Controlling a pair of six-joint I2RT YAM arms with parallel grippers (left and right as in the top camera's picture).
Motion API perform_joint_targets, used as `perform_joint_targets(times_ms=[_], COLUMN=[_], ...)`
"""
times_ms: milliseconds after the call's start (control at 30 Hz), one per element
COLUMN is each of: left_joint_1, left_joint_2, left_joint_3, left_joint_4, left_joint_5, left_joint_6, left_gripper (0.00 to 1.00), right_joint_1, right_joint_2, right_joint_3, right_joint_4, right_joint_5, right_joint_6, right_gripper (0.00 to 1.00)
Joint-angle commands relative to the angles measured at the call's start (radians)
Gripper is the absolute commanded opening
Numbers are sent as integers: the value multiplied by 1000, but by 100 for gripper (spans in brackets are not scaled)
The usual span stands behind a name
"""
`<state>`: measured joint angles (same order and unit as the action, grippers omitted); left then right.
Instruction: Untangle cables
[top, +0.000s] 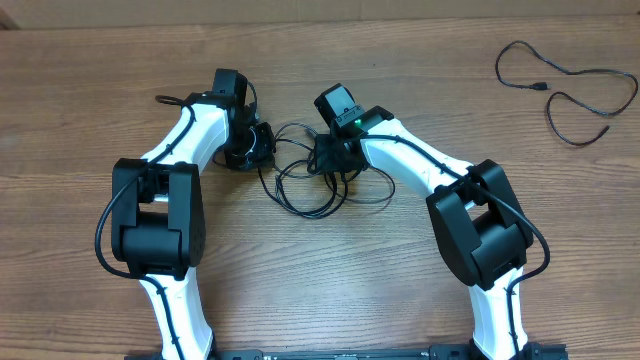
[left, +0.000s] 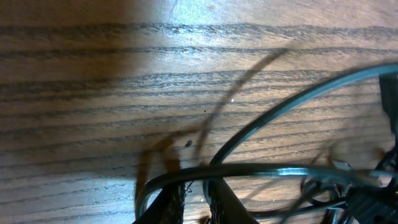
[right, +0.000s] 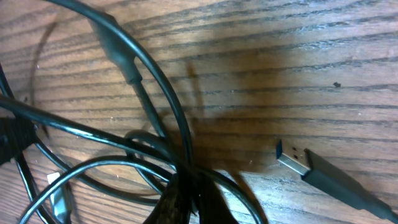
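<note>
A tangle of thin black cables lies on the wooden table between my two grippers. My left gripper sits at the tangle's left edge. In the left wrist view its fingers are nearly together, with a black cable across their tips and one strand running down between them. My right gripper is at the tangle's right side. In the right wrist view its fingers are closed on a bunch of crossing strands. A silver-tipped USB plug lies loose to the right.
A separate black cable lies in loose loops at the far right of the wooden table. Both arms' white links reach in from the near edge.
</note>
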<state>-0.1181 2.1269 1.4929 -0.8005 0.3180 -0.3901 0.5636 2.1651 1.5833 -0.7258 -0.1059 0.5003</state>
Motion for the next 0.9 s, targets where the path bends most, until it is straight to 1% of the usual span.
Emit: perform_joint_targets(times_ms=[0, 67, 133, 233, 300, 333, 400, 500, 567, 633, 667, 700, 800, 867], left_joint_1=[-8, -8, -8, -8, -6, -5, -3, 5, 17, 22, 22, 22, 29, 65], left_joint_2=[-18, -18, -18, -18, -18, -18, -18, -18, -18, -18, -18, -18, -18, -18], left_joint_3=[-3, -3, -3, -3, -3, -3, -3, -3, -3, -3, -3, -3, -3, -3], left_joint_4=[0, 0, 0, -5, -8, -10, -16, -32, -38, -34, -32, -29, -34, -51], left_joint_5=[-11, -14, -18, -68, -86, -99, -131, -180, -195, -175, -140, -130, -149, -143], left_joint_6=[12, 12, 12, 8, 8, 8, -15, -53, -68, -67, -52, -31, -29, -36], left_gripper=[16, 16, 15, 13, 9, 5, 4, 4, 4, 4, 4, 4, 4, 4], right_joint_1=[-2, -11, -34, -71, -109, -130, -167, -223, -271, -319, -328, -331, -333, -333], right_joint_2=[3, -3, -20, -40, -49, -53, -56, -63, -80, -96, -96, -96, -96, -96], right_joint_3=[2, 26, 61, 91, 101, 101, 101, 101, 101, 101, 101, 101, 101, 101], right_joint_4=[-16, -47, -102, -175, -218, -239, -272, -310, -336, -342, -341, -343, -341, -343], right_joint_5=[19, 18, 5, -5, -15, -25, -48, -137, -208, -388, -474, -510, -506, -506], right_joint_6=[1, -7, -58, -98, -140, -161, -177, -275, -312, -360, -397, -422, -424, -452], right_gripper=[4, 4, 4, 4, 4, 4, 4, 4, 4, 4, 4, 4, 4, 4])
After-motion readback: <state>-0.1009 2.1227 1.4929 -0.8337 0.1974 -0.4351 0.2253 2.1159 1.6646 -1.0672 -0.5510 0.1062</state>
